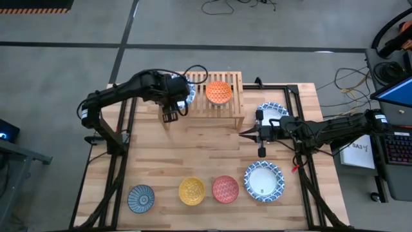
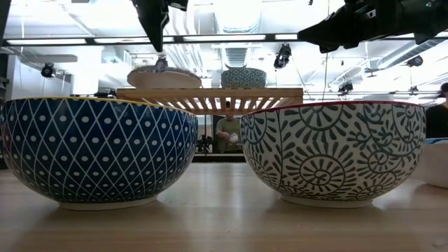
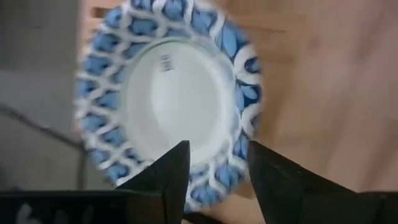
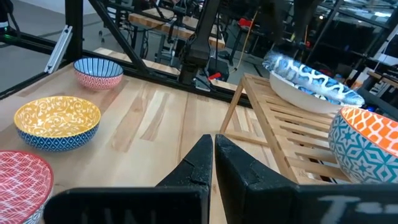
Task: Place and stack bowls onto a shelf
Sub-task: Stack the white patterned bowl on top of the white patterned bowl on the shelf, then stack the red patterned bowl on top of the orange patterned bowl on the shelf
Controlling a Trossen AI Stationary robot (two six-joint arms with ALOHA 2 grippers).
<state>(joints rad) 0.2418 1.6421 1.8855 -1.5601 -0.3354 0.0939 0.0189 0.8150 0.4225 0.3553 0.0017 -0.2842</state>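
The shelf (image 1: pixel 226 106) stands at the table's far edge. On its left end a white bowl with a blue rim (image 3: pixel 168 93) rests on the slats. An orange bowl (image 1: pixel 219 92) sits beside it, just right of the middle of the shelf. My left gripper (image 3: pixel 214 165) hangs open just above the white bowl, pointing steeply down. Its fingers stand over the bowl's rim and are apart from it in the low view (image 2: pixel 158 42). My right gripper (image 1: pixel 244 133) is shut and level right of the table's middle, pointing toward the table's left edge with nothing in it.
Along the near edge stand a grey-blue bowl (image 1: pixel 141 198), a yellow bowl (image 1: pixel 192 191), a red bowl (image 1: pixel 225 189) and a white blue-rimmed bowl (image 1: pixel 263 180). Another blue-rimmed bowl (image 1: pixel 273 110) lies by the right arm. The shelf's right end is bare.
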